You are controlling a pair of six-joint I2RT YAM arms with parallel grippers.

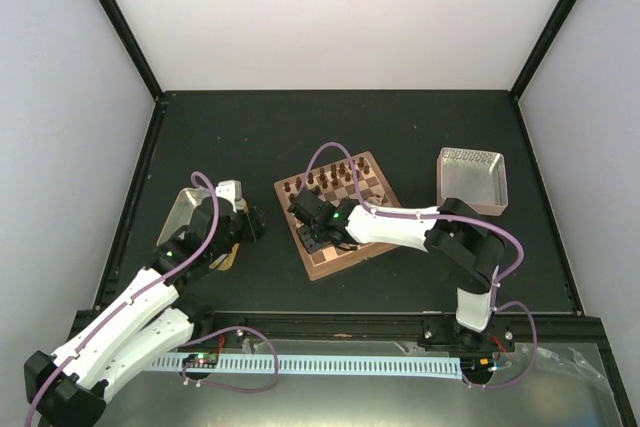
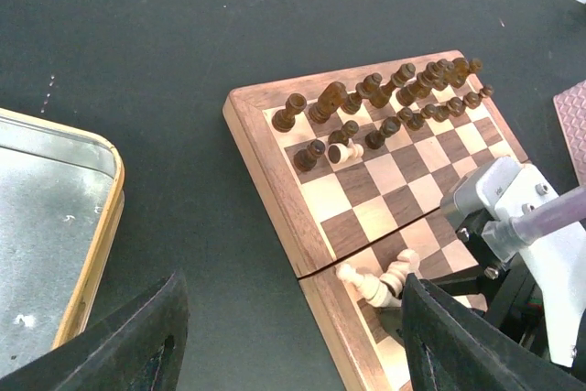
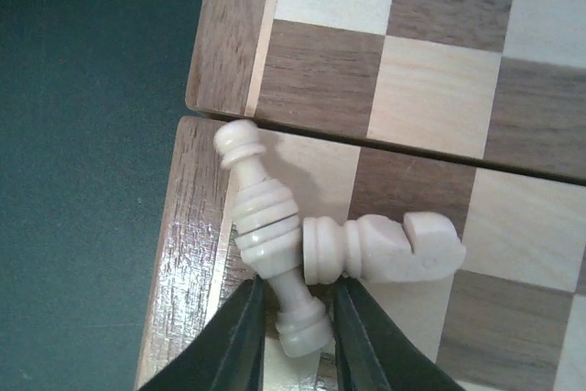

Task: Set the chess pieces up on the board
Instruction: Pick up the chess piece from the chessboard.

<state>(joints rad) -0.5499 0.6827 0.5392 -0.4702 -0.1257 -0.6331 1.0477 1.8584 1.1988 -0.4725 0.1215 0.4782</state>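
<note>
- Slippage: judged the likeliest failure. Found the right gripper [image 3: 295, 341] at the bottom centre of the right wrist view, set to a slim gap around the head of a short cream piece [image 3: 265, 231] lying flat. Could not tell whether clamped or just short of contact.
- Noted a hold at the head end of a short piece. Expected it to pivot or squirt out on lifting.
- Saw a cream knight [image 3: 385, 249], also toppled, with its base touching the spot where the short piece's base meets that of another toppled piece. Feared a drag or roll of the knight with any lift or twist.
- Placed all three on the board [image 3: 197, 226] at its left border, just below the fold seam [image 3: 412, 151]. Reckoned a leftward nudge enough to send any onto the dark table [image 3: 82, 135].
- Found the left gripper [image 2: 291, 354] at the bottom of the left wrist view, spread wide and holding nothing. Expected no trouble there.
- Spotted dark chessmen [image 2: 385, 89] ranked at the upper right of that view, with one cream pawn [image 2: 343, 154] among them. Judged a wide swing of the right arm able to topple them.
</note>
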